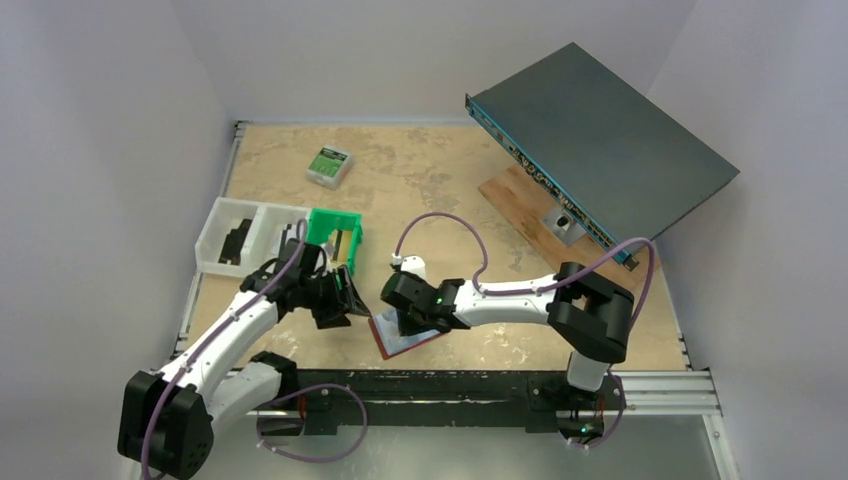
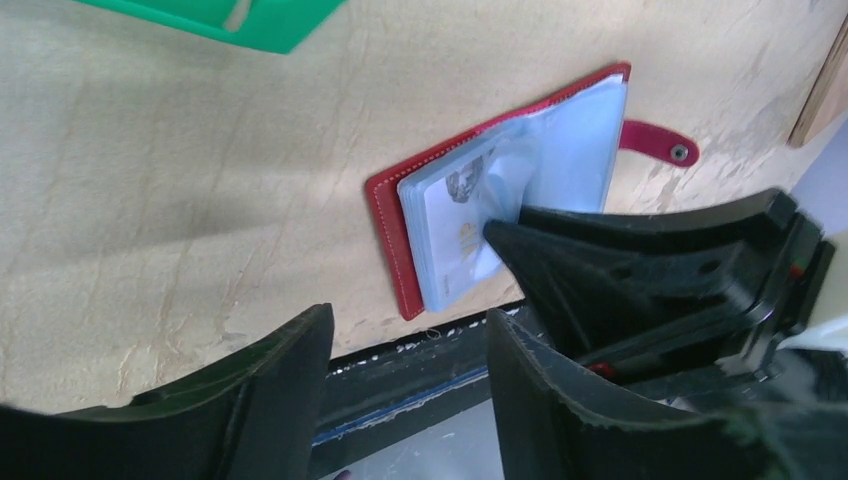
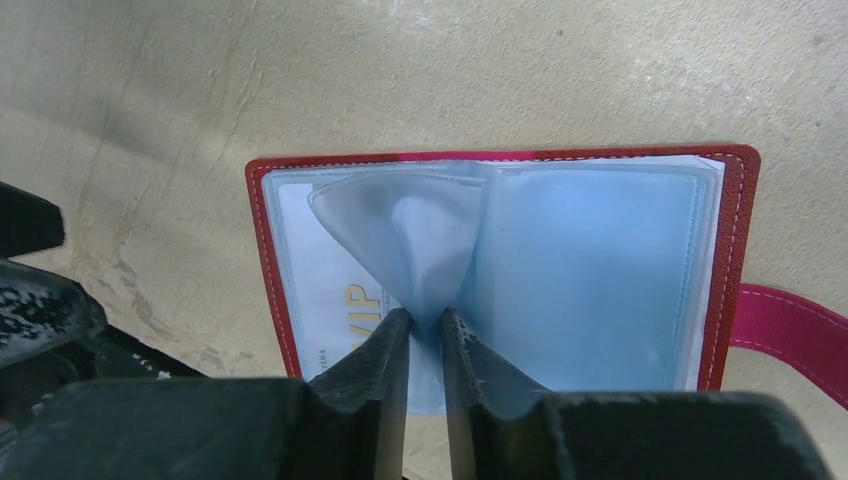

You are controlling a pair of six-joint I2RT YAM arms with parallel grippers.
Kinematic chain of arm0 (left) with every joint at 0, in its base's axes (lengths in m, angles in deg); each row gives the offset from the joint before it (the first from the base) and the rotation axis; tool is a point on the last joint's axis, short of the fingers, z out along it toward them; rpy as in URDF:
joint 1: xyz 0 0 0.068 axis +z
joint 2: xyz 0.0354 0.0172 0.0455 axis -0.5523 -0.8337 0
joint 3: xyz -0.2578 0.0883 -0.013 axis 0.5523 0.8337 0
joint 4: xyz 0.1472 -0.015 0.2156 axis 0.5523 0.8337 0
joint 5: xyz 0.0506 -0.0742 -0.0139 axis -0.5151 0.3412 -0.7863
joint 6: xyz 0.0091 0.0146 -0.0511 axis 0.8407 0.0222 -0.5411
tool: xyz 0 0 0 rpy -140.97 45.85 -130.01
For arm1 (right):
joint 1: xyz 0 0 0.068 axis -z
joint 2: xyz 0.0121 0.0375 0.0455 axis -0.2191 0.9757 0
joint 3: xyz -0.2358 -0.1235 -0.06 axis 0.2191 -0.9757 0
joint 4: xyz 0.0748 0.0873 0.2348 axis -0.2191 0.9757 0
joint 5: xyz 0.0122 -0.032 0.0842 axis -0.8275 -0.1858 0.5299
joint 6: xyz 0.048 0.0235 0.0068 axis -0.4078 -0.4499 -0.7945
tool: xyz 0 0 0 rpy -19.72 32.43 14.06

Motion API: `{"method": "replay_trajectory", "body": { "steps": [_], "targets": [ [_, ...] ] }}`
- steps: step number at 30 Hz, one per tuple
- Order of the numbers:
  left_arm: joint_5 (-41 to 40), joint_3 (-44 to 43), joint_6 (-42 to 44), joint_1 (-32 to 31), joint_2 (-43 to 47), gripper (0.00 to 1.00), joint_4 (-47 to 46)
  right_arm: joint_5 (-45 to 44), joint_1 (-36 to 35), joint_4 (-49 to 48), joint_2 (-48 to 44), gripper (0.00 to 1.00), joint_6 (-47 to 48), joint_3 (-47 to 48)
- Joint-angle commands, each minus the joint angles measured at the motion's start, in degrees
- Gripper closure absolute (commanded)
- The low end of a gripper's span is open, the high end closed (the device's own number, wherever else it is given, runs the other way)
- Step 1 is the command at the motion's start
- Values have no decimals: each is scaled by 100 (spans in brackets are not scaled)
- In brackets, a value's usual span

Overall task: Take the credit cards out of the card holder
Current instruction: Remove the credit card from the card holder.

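Observation:
The red card holder [image 1: 392, 346] lies open on the table near the front edge, its pale blue plastic sleeves up. In the right wrist view its red rim [image 3: 262, 260] frames the sleeves, and a card printed "VIP" [image 3: 345, 300] sits inside the left sleeve. My right gripper [image 3: 427, 318] is shut on a middle sleeve [image 3: 420, 240] and pinches it up into a fold. The snap tab [image 3: 790, 325] sticks out at the right. My left gripper [image 2: 405, 320] is open and empty, just left of the holder [image 2: 385, 225] and above the table edge.
A green bin [image 1: 335, 235] and a clear tray [image 1: 240, 235] stand behind the left arm. A small green-and-white box [image 1: 329, 165] lies at the back. A dark flat device [image 1: 600, 150] leans on a wooden board [image 1: 520, 200] at the right.

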Motion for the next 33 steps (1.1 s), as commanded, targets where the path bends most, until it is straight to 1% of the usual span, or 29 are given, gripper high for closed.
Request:
{"method": "replay_trajectory", "body": {
  "steps": [1,3,6,8,11,14,20,27,30,31,33],
  "targets": [
    [246,59,-281,-316,-115,48,-517,854,91,-601,68,88,-260,-513],
    [234,59,-360,-464,-162,58,-647,1110,207,-909,-40,94,-305,-690],
    [198,32,-440,-598,-302,77,-806,1513,422,-1451,-232,98,-391,-1023],
    [203,5,-460,-677,-442,86,-936,1732,556,-1728,-380,100,-445,-1240],
    [163,-71,-519,-865,-662,94,-1135,1952,698,-2109,-566,100,-509,-1441],
    [145,-139,-555,-1026,-1045,100,-1367,2068,788,-2303,-674,100,-549,-1544],
    [33,-258,-598,-1223,-1765,100,-1773,2156,818,-2586,-891,100,-674,-1710],
    [-101,-248,-583,-1257,-2171,100,-2019,2224,890,-2818,-1156,100,-781,-1929],
    [-106,-269,-567,-1337,-2235,100,-2083,2258,894,-2890,-1178,93,-788,-1971],
    [-103,-273,-574,-1374,-2244,100,-2093,2259,892,-2884,-1182,88,-780,-1966],
    [-110,-312,-574,-1430,-2236,100,-2088,2236,894,-2837,-1221,75,-759,-1929]
  ]
}}
